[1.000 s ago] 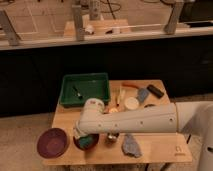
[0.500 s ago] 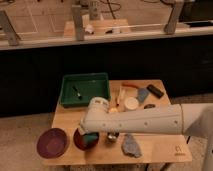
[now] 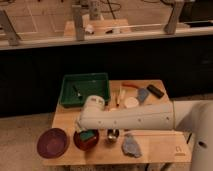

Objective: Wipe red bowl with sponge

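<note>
Pincer: being held low over the red bowl, lower left of the frame; whether it is apart or together cannot be told.
Red bowl: resting on the worktop, just right of the maroon plate.
Sponge: being seen inside the bowl, at the pincer.

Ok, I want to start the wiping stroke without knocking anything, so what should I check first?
1. Is the sponge at the red bowl? ok, it sits in its opening.
2. Is the gripper at the bowl? ok, it is at the table's front left.
3. Is the hold on the sponge firm? cannot tell.
4. Is the bowl fully on the table? ok.
5. Does the maroon plate on the left keep a gap from the bowl? ok, a small one.
6. Is the grey rag away from the bowl? ok.
</note>
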Available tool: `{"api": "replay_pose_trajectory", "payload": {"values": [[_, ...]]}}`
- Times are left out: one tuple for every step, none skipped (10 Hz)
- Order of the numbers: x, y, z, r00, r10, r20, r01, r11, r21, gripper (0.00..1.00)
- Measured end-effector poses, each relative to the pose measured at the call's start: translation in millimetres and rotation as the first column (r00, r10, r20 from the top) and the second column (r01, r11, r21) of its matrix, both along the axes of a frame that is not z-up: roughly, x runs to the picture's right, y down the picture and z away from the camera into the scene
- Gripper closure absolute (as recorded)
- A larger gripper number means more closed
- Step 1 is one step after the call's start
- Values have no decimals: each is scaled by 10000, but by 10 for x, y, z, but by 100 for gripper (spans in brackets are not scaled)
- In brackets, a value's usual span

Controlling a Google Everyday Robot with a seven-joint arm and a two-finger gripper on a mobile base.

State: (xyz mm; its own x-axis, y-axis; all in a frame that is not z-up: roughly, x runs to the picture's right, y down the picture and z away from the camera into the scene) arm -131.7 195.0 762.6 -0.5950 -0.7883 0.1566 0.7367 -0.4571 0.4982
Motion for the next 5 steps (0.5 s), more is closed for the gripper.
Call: {"api": "replay_pose_trajectory", "payload": {"values": [[-55,13,-7,9999,-54,114,54,10000,-27,100],[-97,25,-22,9997,-92,216,93,9999,-50,100],[-135,51,-59,9994,-135,309,137,9999,-79,100],[-151,69,-107,9991,-174,374,177,9998,-78,100],[-152,90,-150,9991,-186,391,189,9998,-86,100]]}}
